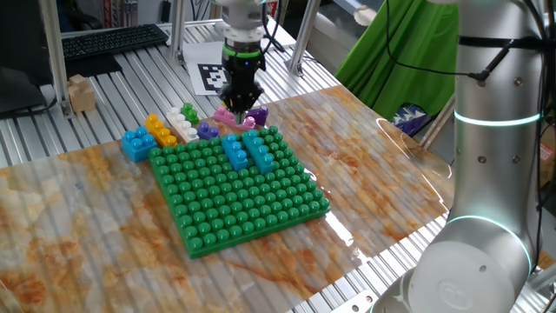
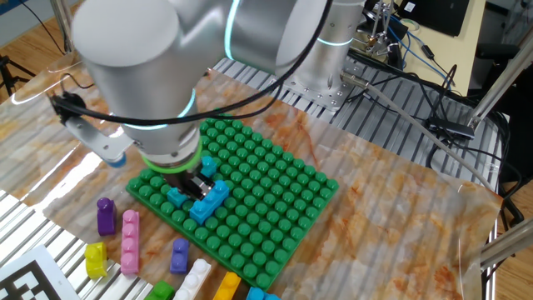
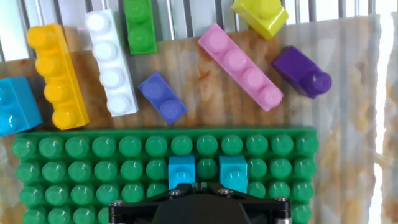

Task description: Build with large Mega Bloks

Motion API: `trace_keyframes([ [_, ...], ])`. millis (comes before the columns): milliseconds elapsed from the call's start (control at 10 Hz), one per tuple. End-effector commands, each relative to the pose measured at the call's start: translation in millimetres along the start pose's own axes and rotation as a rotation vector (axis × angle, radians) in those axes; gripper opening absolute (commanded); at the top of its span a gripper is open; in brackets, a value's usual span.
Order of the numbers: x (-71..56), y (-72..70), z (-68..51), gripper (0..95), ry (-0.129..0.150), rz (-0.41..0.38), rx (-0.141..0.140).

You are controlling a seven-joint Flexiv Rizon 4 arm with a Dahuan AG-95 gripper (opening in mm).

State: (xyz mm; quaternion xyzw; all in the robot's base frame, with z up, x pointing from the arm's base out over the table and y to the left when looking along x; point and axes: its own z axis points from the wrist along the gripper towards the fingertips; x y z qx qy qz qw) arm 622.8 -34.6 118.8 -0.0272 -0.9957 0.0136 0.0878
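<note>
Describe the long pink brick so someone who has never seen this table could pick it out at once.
Find the big green baseplate. Just beyond its edge, loose bricks lie in a row on the table. The long pink brick lies at an angle between the small blue-violet brick and the purple brick, below the yellow-green brick. It is the only pink one, four studs long.

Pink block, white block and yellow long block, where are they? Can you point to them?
pink block (image 3: 241, 66): hand view, on a middle stud.
white block (image 3: 110, 63): hand view, on its middle studs.
long yellow block (image 3: 56, 78): hand view, on its middle studs.
</note>
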Motion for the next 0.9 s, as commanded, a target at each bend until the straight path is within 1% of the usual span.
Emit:
trace_keyframes([
  [100, -6.9, -8.2, -6.3, 0.0, -0.002, -0.064, 0.001],
  [300, -2.6, -16.3, -11.4, 0.0, 0.003, -0.082, 0.004],
  [500, 7.6, -28.3, -17.3, 0.0, 0.005, -0.105, 0.01],
  [600, 10.5, -31.3, -18.5, 0.0, 0.006, -0.101, 0.016],
  [700, 15.9, -36.9, -20.6, 0.0, 0.008, -0.106, 0.038],
  [900, 22.5, -43.6, -22.7, 0.0, 0.011, -0.116, 0.038],
])
